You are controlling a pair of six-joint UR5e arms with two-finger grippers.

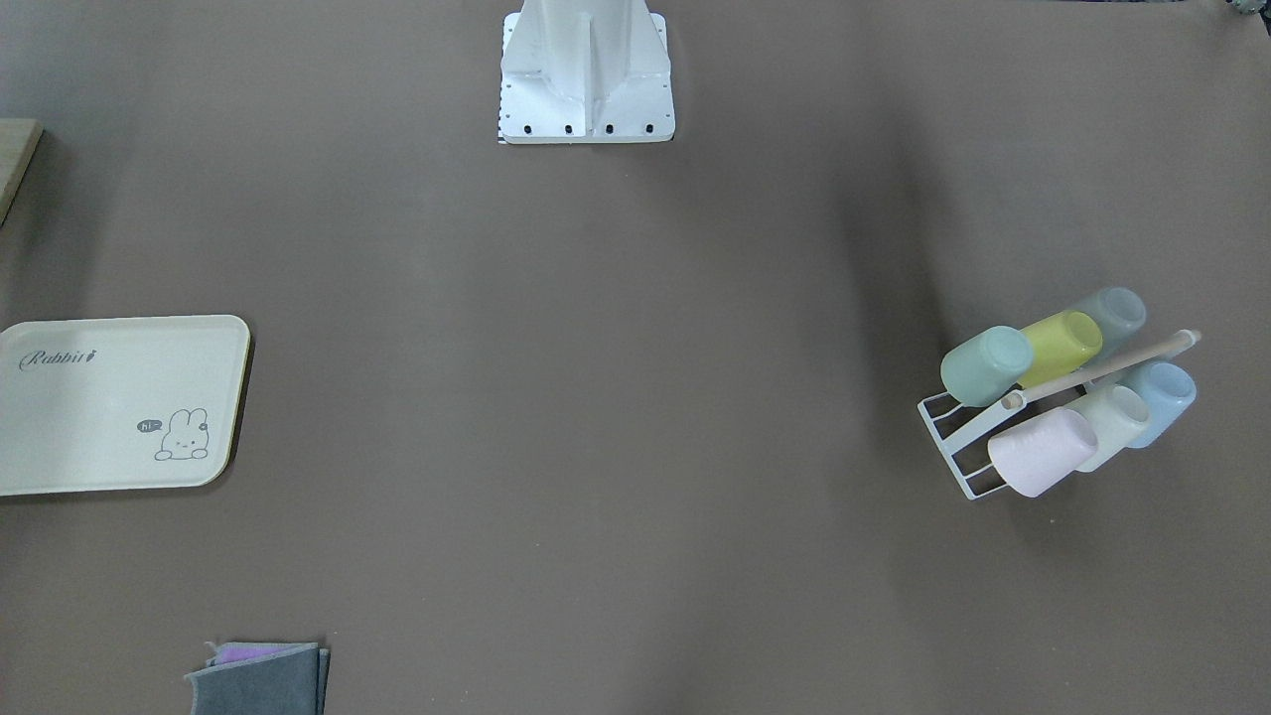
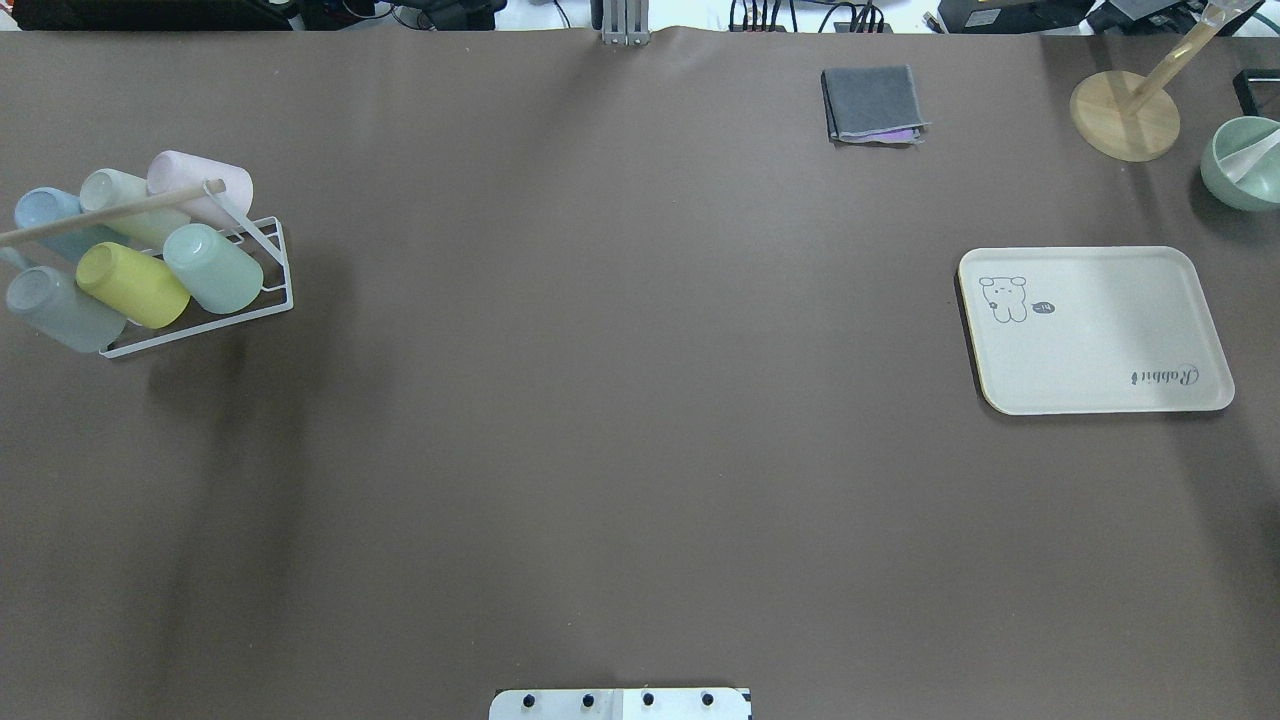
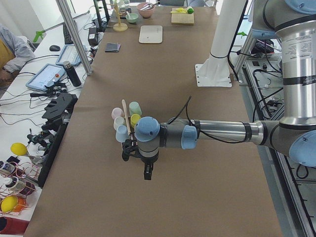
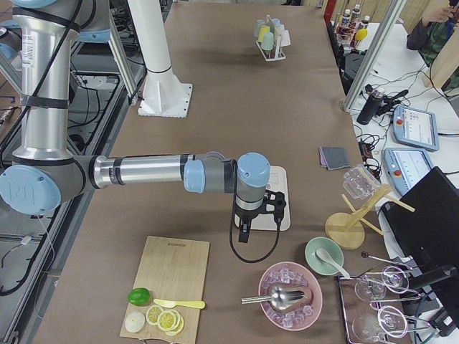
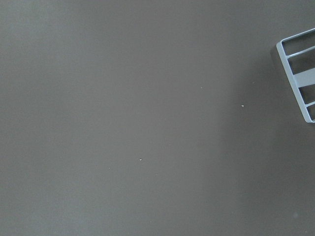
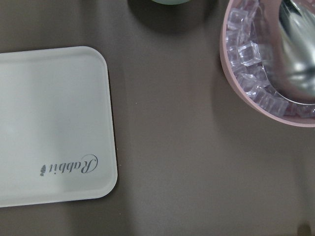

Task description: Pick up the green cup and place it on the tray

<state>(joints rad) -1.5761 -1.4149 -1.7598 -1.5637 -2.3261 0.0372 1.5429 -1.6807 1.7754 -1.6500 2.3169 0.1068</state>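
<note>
Starting stage: green cup point(image 2: 212, 268) not yet picked, every step left
Lab room, cluttered side benches; brown matte table point(image 2: 640, 420); tray point(image 2: 1100, 340) holds nothing, robot's right end; cup tilted in wire rack point(image 5: 305, 77), far left end; left gripper point(image 3: 147, 172), right gripper point(image 4: 243, 233) aloft, can't tell if apart or together

Left arm point(image 3: 222, 131) and right arm point(image 4: 136, 170): silver tubes, grey joint housings, pale-blue round caps, a black cable looped at each wrist. Left tool point(image 3: 147, 172) and right tool point(image 4: 244, 231): black. White pedestal point(image 1: 586, 79), dark bolt holes along its foot.
</note>
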